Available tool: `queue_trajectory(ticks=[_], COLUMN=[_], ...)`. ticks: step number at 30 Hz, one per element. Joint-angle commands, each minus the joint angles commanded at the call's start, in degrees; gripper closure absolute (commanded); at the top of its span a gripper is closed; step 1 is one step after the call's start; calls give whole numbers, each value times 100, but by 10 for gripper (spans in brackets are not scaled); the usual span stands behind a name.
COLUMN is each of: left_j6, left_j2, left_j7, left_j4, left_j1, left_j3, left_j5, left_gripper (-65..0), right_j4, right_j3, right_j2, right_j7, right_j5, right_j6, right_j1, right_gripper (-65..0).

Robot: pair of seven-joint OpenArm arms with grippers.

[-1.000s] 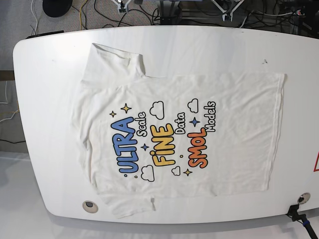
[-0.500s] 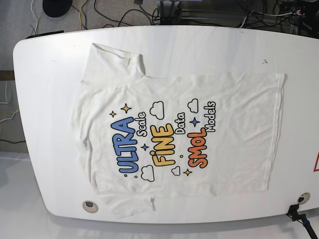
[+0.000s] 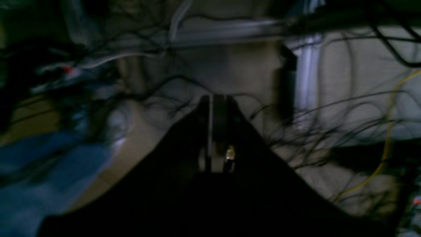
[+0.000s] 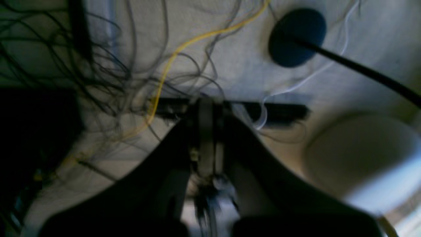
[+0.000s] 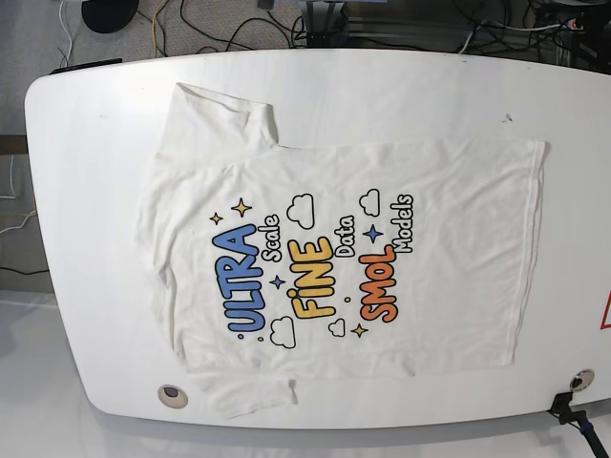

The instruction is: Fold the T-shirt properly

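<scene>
The T-shirt [image 5: 325, 258] lies spread flat on the white table [image 5: 86, 143], print side up, in the base view. Its collar end points left and its hem [image 5: 535, 248] lies at the right. One sleeve [image 5: 220, 114] sticks out toward the far edge, and the other sleeve [image 5: 250, 396] reaches the near edge. Neither arm shows in the base view. In the left wrist view my left gripper [image 3: 213, 100] is shut, empty, over floor cables. The blurred right wrist view shows my right gripper [image 4: 205, 107] shut, empty, over a cabled floor.
A round grommet [image 5: 172, 393] sits in the table near the front left. A black clamp [image 5: 570, 407] grips the front right corner. Cables and a dark round stand base [image 5: 108, 11] lie on the floor beyond the far edge.
The arm parts seen at the top edge of the base view one second ago have pulled back out of frame. The T-shirt has not moved.
</scene>
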Motion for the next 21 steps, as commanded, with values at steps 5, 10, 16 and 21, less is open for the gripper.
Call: queue_trajectory(ticks=[5,10,16,21], left_j6=[-228,-250,-281,-290], left_j2=[-390,-436,-514,-521], left_j7=[-61,-115,133,287], left_j4=[1170,1751,3445,4485], left_j1=[825,1200,1900,2219], left_j3=[-87,-193,-742,-1341], left_j5=[-417,-397,-376,-406], left_gripper=[0,0,0,0], right_j4=[1199,1922,3116,4133], right_j3=[290,628,1090,1292], right_j2=[116,195,278,259], right_j7=[9,-5,-161,-541], right_j5=[135,184,192,419], right_j6=[-8,15,17,40], right_j1=[-860,-1362,-1876,-1864], right_gripper=[0,0,0,0])
